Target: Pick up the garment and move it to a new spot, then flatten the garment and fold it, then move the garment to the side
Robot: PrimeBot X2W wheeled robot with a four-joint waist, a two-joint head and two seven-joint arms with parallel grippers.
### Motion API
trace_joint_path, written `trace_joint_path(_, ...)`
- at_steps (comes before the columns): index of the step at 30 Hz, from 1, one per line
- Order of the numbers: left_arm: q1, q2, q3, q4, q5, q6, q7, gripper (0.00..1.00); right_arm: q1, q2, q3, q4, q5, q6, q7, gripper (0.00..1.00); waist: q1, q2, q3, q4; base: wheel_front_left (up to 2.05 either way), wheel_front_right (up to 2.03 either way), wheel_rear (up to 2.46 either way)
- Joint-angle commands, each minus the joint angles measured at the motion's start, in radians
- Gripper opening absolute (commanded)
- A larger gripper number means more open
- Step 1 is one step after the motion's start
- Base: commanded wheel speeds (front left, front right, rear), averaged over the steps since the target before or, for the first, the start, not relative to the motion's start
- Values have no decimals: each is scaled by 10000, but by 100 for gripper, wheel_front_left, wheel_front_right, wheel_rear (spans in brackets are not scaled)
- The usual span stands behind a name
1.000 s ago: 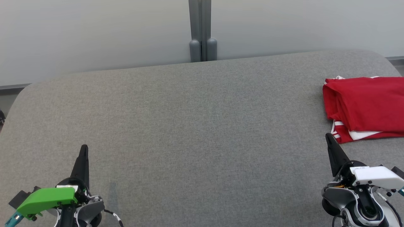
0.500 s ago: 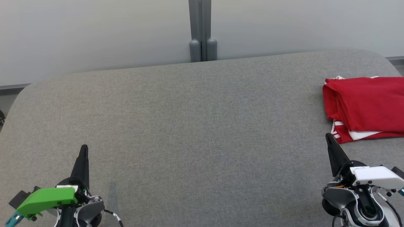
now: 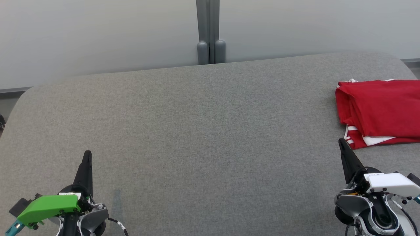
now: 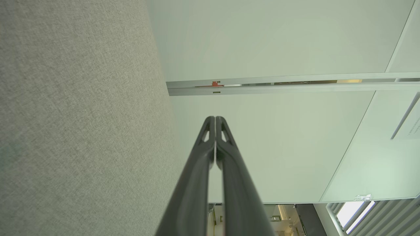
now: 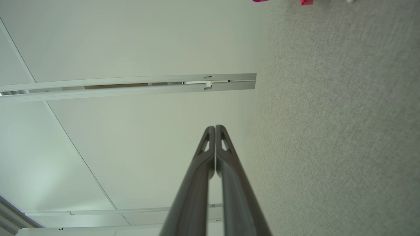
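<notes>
Since the folded red cloth garment (image 3: 380, 108) lies on the right of the grey fabric desk (image 3: 197, 131), job likely done, left fingers (image 3: 86, 167) and right fingers (image 3: 347, 157) rest pressed together, empty.

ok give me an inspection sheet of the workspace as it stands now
surface: grey fabric table, rounded far corners
job's things: red garment, folded, white trim at its near edge, lying at the table's right side, partly cut off by the head view's edge
clutter: nothing seen
grippers: left gripper shut, holding nothing, at the near left; right gripper shut, holding nothing, tip near the garment's near corner
cables: striped cable at the left wrist; dark cables at the right wrist
surroundings: pale wall and a grey post behind the table
</notes>
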Motion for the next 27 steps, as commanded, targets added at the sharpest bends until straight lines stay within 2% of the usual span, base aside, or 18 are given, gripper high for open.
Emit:
trace_joint_path(1,-105,62,22,-15,-29,-48,37,0,-63,-12,-19,-50,3,4,34,0,0,0,0,0,0,0,0)
trace_joint_path(27,-105,62,21,-16,-29,-48,36,0,-63,-7,-26,-48,-7,4,41,0,0,0,0,0,0,0,0)
